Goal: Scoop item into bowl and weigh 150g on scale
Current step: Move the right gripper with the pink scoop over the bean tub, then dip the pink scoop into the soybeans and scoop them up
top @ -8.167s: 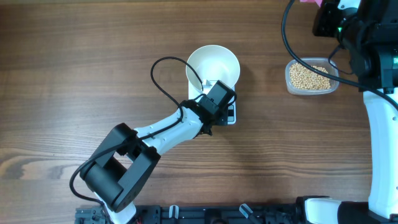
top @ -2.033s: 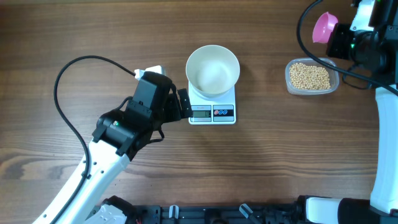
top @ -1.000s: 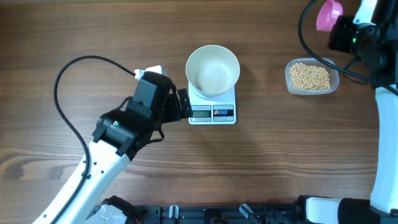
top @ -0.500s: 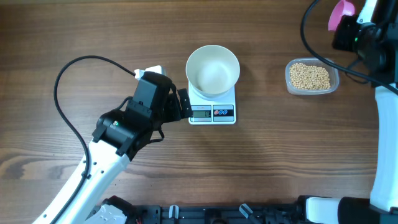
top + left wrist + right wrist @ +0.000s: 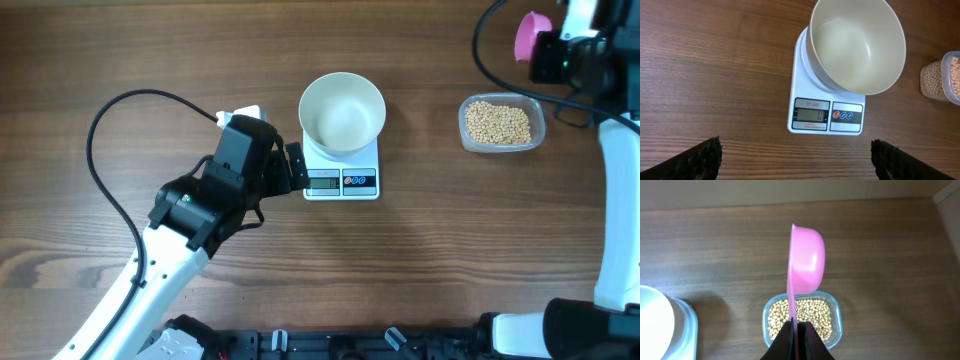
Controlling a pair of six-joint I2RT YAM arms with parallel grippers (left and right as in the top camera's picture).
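Note:
The white bowl [image 5: 343,112] [image 5: 857,47] stands empty on the white scale [image 5: 342,181] [image 5: 826,116], whose display reads zero. My left gripper [image 5: 298,168] [image 5: 795,146] is open just left of the scale's display, with bare table between its fingers. The item, tan beans [image 5: 499,123] [image 5: 810,317], fills a clear container at the right. My right gripper [image 5: 546,52] [image 5: 797,330] is shut on the handle of a pink scoop [image 5: 529,31] [image 5: 807,260]. The scoop is turned on edge above the container's far side.
A black cable [image 5: 100,130] loops over the table left of my left arm. A small white part [image 5: 246,113] sits behind the left gripper. The table's far edge [image 5: 790,202] runs well past the container. The right arm's white link [image 5: 615,200] stands along the right side.
My right gripper has swung a little left and nearer with the pink scoop, after drifting right half a second ago. The left arm has risen and opened its gripper; the bowl and scale have not moved.

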